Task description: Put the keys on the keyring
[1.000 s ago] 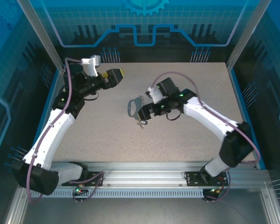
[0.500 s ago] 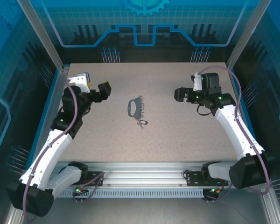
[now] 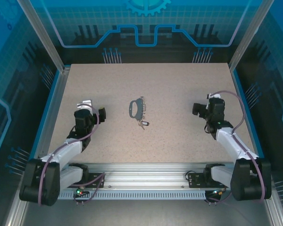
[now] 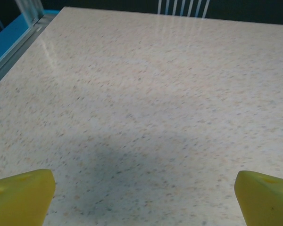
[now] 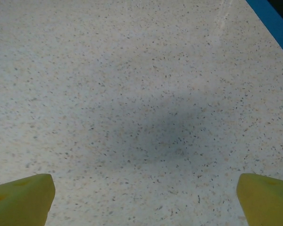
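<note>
keys (image 3: pixel 143 124) — tiny, indistinct, fingers (image 4: pixel 20 196) edge-cropped

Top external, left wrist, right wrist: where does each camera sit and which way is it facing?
Top external: above and behind the bases, looking down on the table; both arms, left gripper and right gripper either side of the keyring.
Left wrist: low, facing the table's far edge; its yellow fingertips at the bottom.
Right wrist: angled down at tabletop; yellow fingertips likewise.
Shared: wrist views both show speckled tabletop between spread fingertips.

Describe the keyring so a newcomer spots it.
On the speckled beige table, slightly left of centre, lies the keyring: a dark grey oval strap loop with silvery metal links along its right side. The black-headed key beside it is far smaller.
</note>
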Controlling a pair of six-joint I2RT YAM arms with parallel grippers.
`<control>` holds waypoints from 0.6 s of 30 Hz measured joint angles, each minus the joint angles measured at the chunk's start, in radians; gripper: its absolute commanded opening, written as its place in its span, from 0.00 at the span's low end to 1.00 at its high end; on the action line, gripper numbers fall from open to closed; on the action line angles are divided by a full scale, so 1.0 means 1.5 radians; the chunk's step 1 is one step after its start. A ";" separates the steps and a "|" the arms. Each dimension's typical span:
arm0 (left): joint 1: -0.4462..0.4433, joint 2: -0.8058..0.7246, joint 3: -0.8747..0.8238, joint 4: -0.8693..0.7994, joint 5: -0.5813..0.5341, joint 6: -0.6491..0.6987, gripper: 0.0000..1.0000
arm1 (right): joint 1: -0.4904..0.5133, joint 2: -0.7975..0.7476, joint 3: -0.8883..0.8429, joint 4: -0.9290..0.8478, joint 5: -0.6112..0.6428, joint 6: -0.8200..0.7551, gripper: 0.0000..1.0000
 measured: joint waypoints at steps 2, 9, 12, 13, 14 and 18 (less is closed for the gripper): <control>0.019 0.038 -0.006 0.050 0.013 -0.002 0.99 | 0.000 0.018 -0.042 0.068 -0.003 -0.014 1.00; 0.061 0.186 0.011 0.175 0.102 0.005 0.99 | -0.001 0.103 -0.114 0.277 -0.044 -0.055 1.00; 0.072 0.246 0.024 0.220 0.141 0.010 0.99 | -0.001 0.143 -0.119 0.363 -0.075 -0.067 1.00; 0.074 0.264 0.025 0.238 0.153 0.015 0.99 | -0.001 0.157 -0.119 0.383 -0.085 -0.071 1.00; 0.074 0.275 0.025 0.245 0.164 0.017 0.99 | 0.000 0.173 -0.119 0.403 -0.095 -0.078 1.00; 0.074 0.282 0.025 0.264 0.195 0.022 0.99 | 0.001 0.227 -0.116 0.449 -0.128 -0.097 1.00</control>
